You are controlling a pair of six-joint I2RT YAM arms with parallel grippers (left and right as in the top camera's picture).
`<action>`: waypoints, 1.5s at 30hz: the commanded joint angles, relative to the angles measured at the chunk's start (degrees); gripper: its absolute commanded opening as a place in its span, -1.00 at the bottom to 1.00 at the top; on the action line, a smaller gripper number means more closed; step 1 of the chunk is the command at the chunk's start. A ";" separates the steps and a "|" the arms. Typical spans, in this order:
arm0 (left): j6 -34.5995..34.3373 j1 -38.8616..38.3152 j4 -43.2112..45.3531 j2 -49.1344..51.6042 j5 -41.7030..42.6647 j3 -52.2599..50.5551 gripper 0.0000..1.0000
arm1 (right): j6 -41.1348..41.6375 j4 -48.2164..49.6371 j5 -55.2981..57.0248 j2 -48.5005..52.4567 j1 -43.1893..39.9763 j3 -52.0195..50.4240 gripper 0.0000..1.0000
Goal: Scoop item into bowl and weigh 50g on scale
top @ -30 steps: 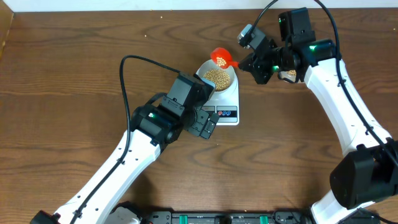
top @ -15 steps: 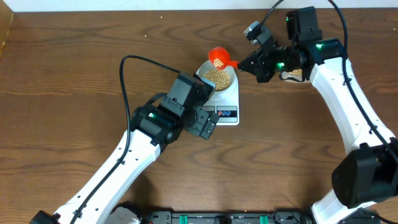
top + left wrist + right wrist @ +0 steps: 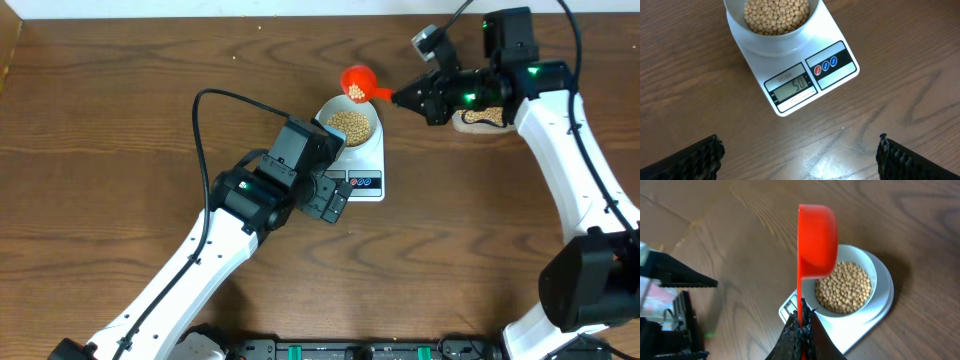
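The flat white rectangular digital kitchen scale sits on the brown wood-grain table, near its middle. Its small grey display reads 50, and the round red and blue buttons are just beside the display. On the scale's platform stands the small round pale grey-blue bowl with a white rim. It is upright and well filled with the small round tan-yellow beans, which lie in a level heap inside it.

The right gripper is clamped tight on the thin handle of a bright red plastic measuring scoop. From above, the scoop's cup is past the far edge of the bowl, over the table rather than over the beans. From the right wrist it shows mostly its side and underside, raised above the bowl. A few tan specks show in the cup from above, probably beans, though they are too small to count.

The left gripper hovers on the near side of the scale, its camera looking down on the display. Its two dark fingers are spread to the widest and hold nothing, with bare table between them.

Under the right arm, well to the right of the scale, lies a clear rounded plastic tub, partly hidden, with more tan beans in it.
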 commanded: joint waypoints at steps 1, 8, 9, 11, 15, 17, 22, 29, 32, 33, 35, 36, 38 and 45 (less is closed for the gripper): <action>0.81 0.35 -0.13 0.11 0.55 -0.22 0.99 | 4.90 1.60 -6.27 0.44 -2.82 0.44 -0.98; 0.81 0.35 -0.13 0.11 0.55 -0.22 0.99 | 13.18 2.93 -12.76 0.24 -11.54 0.46 -0.97; 0.81 0.35 -0.13 0.11 0.55 -0.22 0.99 | 13.62 2.64 -12.63 0.22 -12.90 0.46 -0.97; 0.81 0.35 -0.13 0.11 0.55 -0.22 0.99 | 13.62 2.08 -12.28 0.11 -14.93 0.46 -0.97; 0.81 0.35 -0.13 0.11 0.55 -0.22 0.98 | 12.74 -2.16 -4.17 0.02 -18.58 0.46 -0.97; 0.79 0.35 -0.13 0.11 0.55 -0.22 0.99 | 10.91 -4.31 0.72 0.02 -19.93 0.46 -0.97; 0.81 0.35 -0.13 0.11 0.55 -0.22 0.99 | 10.34 -5.95 13.62 0.00 -21.16 0.46 -0.97; 0.79 0.35 -0.13 0.11 0.55 -0.22 0.99 | 9.44 -6.14 32.41 0.00 -19.65 0.46 -0.97; 0.79 0.35 -0.13 0.11 0.55 -0.22 0.99 | 9.44 -6.75 40.61 0.02 -17.92 0.46 -0.97; 0.79 0.35 -0.13 0.11 0.55 -0.22 0.99 | 9.46 -6.78 44.09 0.00 -17.07 0.44 -0.97; 0.79 0.35 -0.13 0.11 0.52 -0.22 0.99 | 9.44 -6.45 47.98 0.02 -15.63 0.46 -0.97; 0.81 0.35 -0.13 0.11 0.55 -0.22 0.99 | 9.31 -6.23 49.51 0.00 -14.91 0.44 -0.98; 0.81 0.35 -0.13 0.11 0.55 -0.22 0.99 | 7.89 -5.88 52.19 0.02 -13.33 0.44 -0.97; 0.81 0.35 -0.13 0.11 0.55 -0.22 0.99 | 4.02 -5.57 62.60 0.02 -7.65 0.44 -0.98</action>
